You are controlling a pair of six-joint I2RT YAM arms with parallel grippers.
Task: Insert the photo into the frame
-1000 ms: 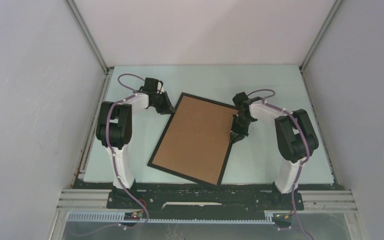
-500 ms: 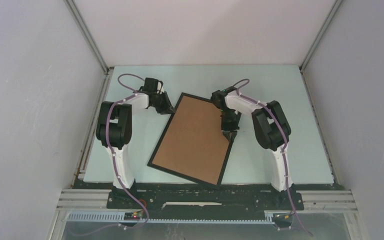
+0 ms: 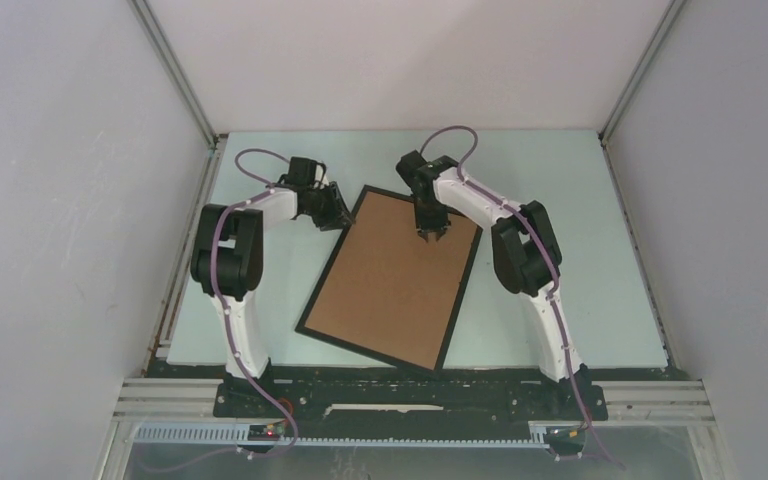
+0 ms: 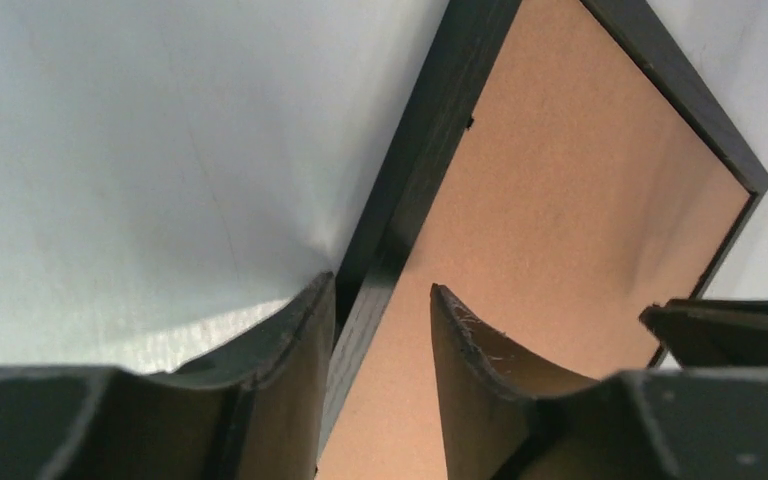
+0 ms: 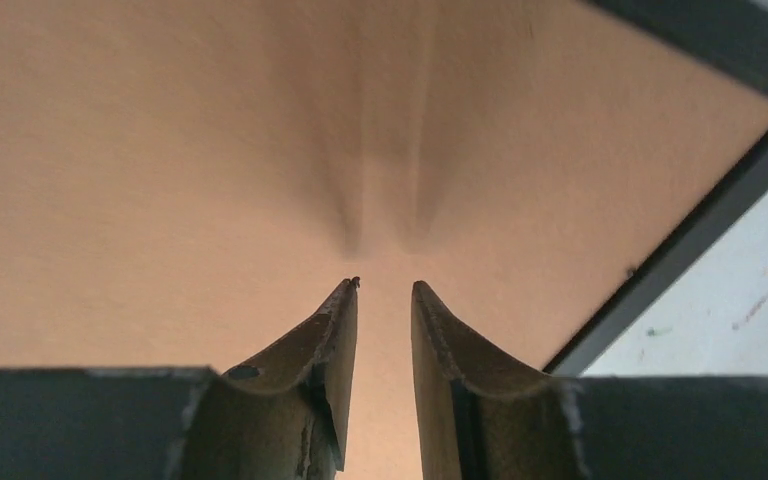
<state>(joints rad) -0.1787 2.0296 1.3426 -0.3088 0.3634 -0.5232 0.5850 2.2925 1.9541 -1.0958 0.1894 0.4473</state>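
frame (image 4: pixel 425 150) lies face down on the table (image 3: pixel 560 200) with the brown backing board (image 3: pixel 395 275) in it. photo's not in sight, likely underneath already. left fingers (image 4: pixel 290 350) spread astride the far left rim, right fingers (image 5: pixel 325 340) slightly parted over the board, gripping nothing. guess only securing's left

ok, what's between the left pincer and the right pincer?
In the top view: the black left rail of the frame beside the left pincer, then bare brown backing board up to the right pincer. Nothing else lies there.
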